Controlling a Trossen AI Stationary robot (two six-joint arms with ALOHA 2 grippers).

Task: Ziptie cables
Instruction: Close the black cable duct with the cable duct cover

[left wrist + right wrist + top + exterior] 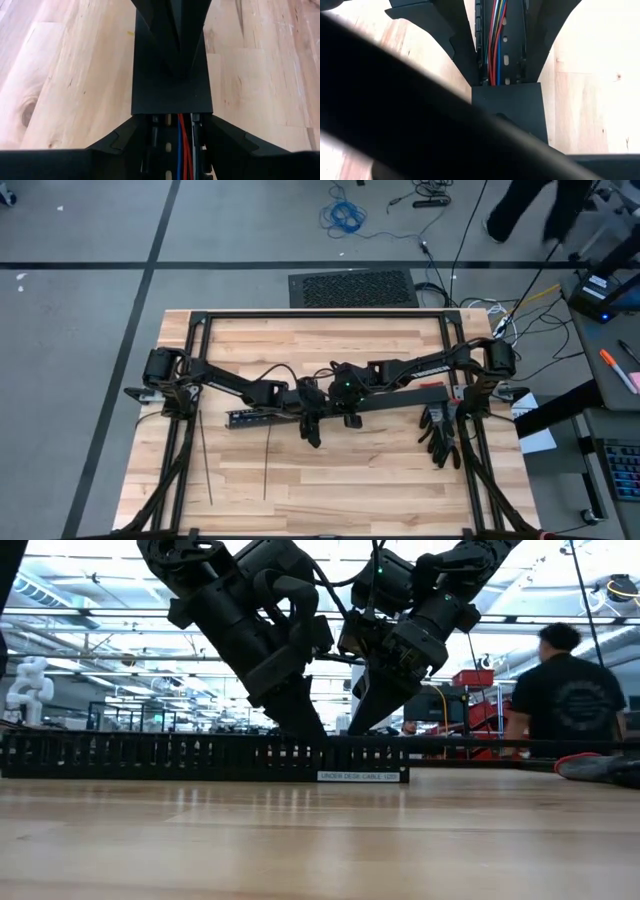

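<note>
A long black slotted duct [262,418] lies across the table's middle. A flat black cover [172,95] closes part of its top. The cables [183,145], thin red, blue and other coloured wires, run inside the open part of the duct. My left gripper [172,120] straddles the duct just before the cover's end. My right gripper [172,70] is shut, with its tips on the cover. Two zipties [205,460] [268,465], thin dark strips, lie flat on the wood nearer the front left, with no gripper on them. My left gripper holds the duct's two side walls [150,135] between its fingers, at the cover's end. The fingers slant down from the table's left and lie across the duct, which rests on the table. My right gripper presses its shut fingertips on the cover's top [172,80], near the cover's end. It slants down from the table's right.
A pair of black gloves [440,438] lies at the table's right, beside the duct's right end. A black frame [320,315] borders the table's far edge and sides. A person [565,690] stands beyond the table. Bare wood [350,490] lies toward the near edge.
</note>
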